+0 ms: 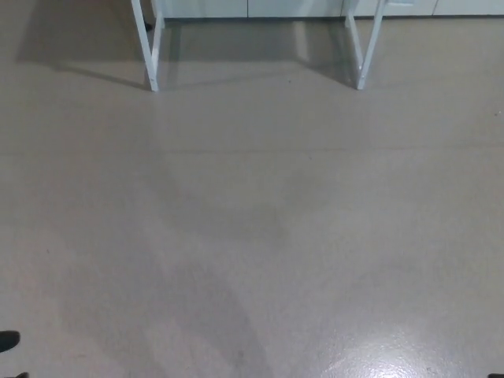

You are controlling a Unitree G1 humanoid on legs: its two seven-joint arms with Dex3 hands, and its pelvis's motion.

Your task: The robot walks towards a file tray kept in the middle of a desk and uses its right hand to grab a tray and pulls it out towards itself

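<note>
Only the two white legs of the desk show, the left leg [148, 47] and the right leg [365, 46], standing at the top of the head view some way ahead. The desk top and the file tray are out of the picture. A small black tip of my left hand [7, 340] pokes in at the bottom left edge, far from the desk; too little of it shows to tell how it is held. Only a tiny dark tip of my right hand shows, at the very bottom right corner.
Grey-beige smooth floor [252, 220] stretches from me to the desk, with a bright light glare at the bottom right [394, 358]. Pale cabinet fronts [260, 8] run along the wall behind the desk legs.
</note>
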